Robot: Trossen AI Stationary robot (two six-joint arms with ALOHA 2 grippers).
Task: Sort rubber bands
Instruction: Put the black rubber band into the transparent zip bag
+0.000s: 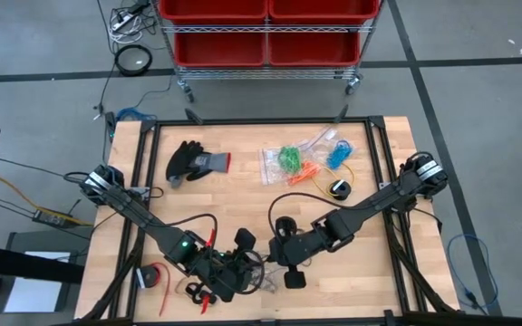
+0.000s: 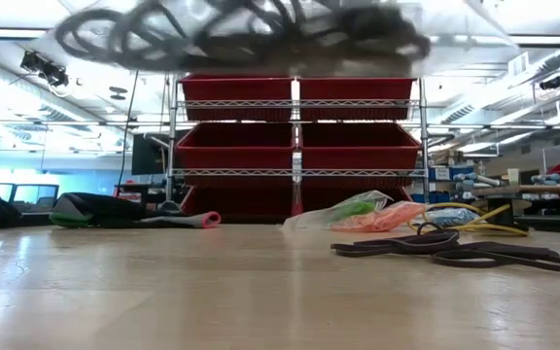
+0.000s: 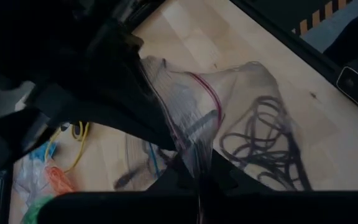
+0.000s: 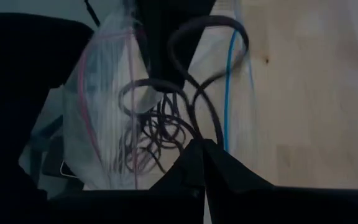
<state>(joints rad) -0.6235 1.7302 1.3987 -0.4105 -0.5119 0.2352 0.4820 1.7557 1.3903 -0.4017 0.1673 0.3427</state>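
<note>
A clear zip bag (image 3: 229, 106) with several black rubber bands (image 3: 266, 137) inside hangs between my two grippers above the table's near middle. It also shows in the right wrist view (image 4: 104, 106) and, lifted high, in the low view (image 2: 241, 34). My left gripper (image 3: 197, 177) is shut on the bag and my right gripper (image 4: 204, 152) on black bands. More black bands (image 2: 455, 253) lie loose on the table. Clear bags with green and orange bands (image 1: 290, 163) and blue bands (image 1: 338, 154) lie at the far middle. My left gripper pinches the bag's plastic wall (image 3: 194, 149) between its two fingers, near the pink zip line. The bag is lifted clear of the table and its wall is gathered into folds at the fingers. My right gripper pinches black bands between its two fingers, beside the blue line. More black bands hang in the bag in front of the fingers, clear of the table.
A black glove (image 1: 193, 163) lies at the far left. A yellow cable (image 1: 320, 181) and a small black object (image 1: 338, 188) lie near the bags. A red roll (image 1: 155, 276) sits at the near left. A cart with red bins (image 1: 265, 32) stands beyond the far edge.
</note>
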